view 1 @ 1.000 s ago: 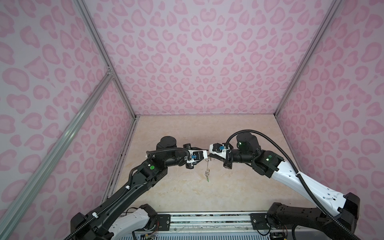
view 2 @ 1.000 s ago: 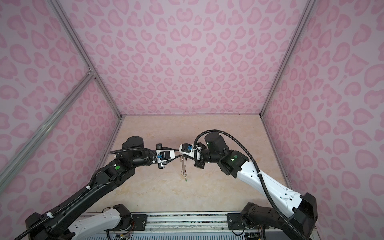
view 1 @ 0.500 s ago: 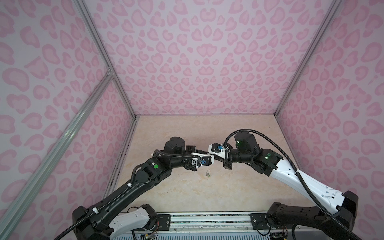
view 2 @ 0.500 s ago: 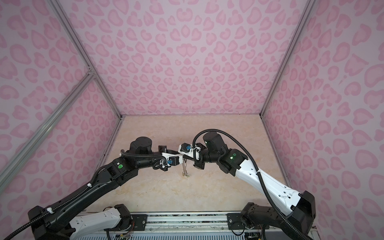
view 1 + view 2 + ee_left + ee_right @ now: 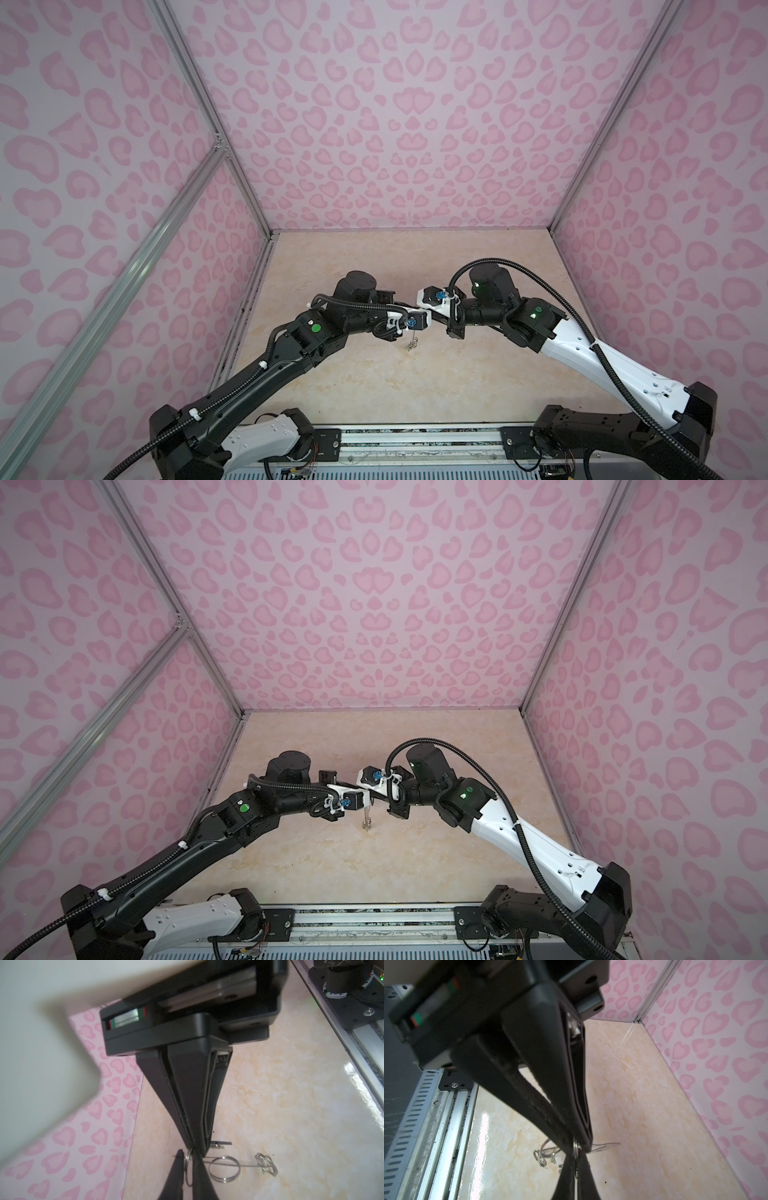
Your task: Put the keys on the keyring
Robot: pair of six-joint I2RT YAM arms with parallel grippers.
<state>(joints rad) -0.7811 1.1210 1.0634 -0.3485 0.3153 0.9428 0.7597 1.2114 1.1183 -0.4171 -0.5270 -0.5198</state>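
Observation:
My two grippers meet tip to tip above the middle of the table, in both top views. The left gripper [image 5: 188,1153] [image 5: 360,802] is closing on a small split ring [image 5: 188,1185] of the keyring. The right gripper [image 5: 576,1157] [image 5: 376,798] is shut on the same ring [image 5: 575,1146] from the opposite side. From it hang a larger split ring [image 5: 225,1180] and a bunch of small rings [image 5: 267,1163] [image 5: 411,343] with a green speck. A flat metal key blade [image 5: 221,1143] [image 5: 606,1144] sticks out beside the right fingertip. No key tags or grey plate can be made out.
The beige marble table [image 5: 415,382] is closed in by pink heart-patterned walls [image 5: 395,124] at the back and on both sides. A metal rail [image 5: 415,436] with both arm bases runs along the front edge.
The left arm has moved right until its gripper meets the right gripper's tip, and its jaws are closing on the small ring. The right arm has barely moved.

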